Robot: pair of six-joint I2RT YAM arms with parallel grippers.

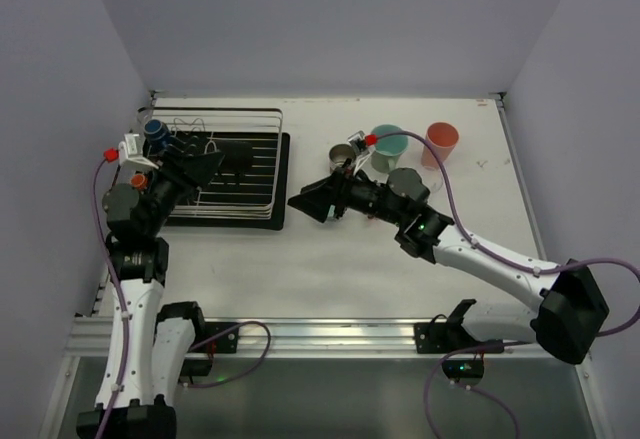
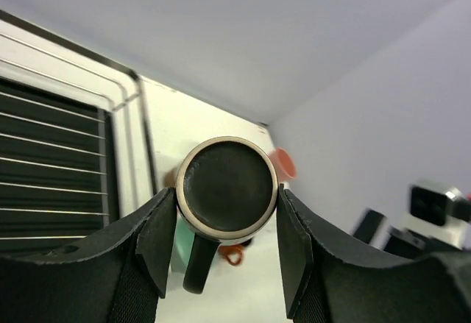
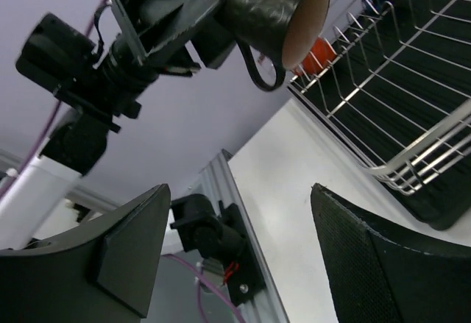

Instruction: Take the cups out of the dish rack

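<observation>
My left gripper [image 1: 212, 162] is shut on a dark brown mug [image 1: 240, 153] and holds it on its side above the silver wire dish rack [image 1: 262, 119]. In the left wrist view the fingers [image 2: 158, 231] clamp the mug's round base [image 2: 228, 185], handle down. The right wrist view shows the same mug [image 3: 272, 6] in the air above the rack [image 3: 412, 157]. A blue cup [image 1: 156, 131] and an orange cup [image 1: 140, 181] sit at the rack's left side. My right gripper [image 1: 305, 202] is open and empty just right of the rack.
On the table at the back right stand a metallic cup [image 1: 342, 152], a teal mug [image 1: 387, 144] and a pink tumbler [image 1: 441, 141]. Walls close in the sides and back.
</observation>
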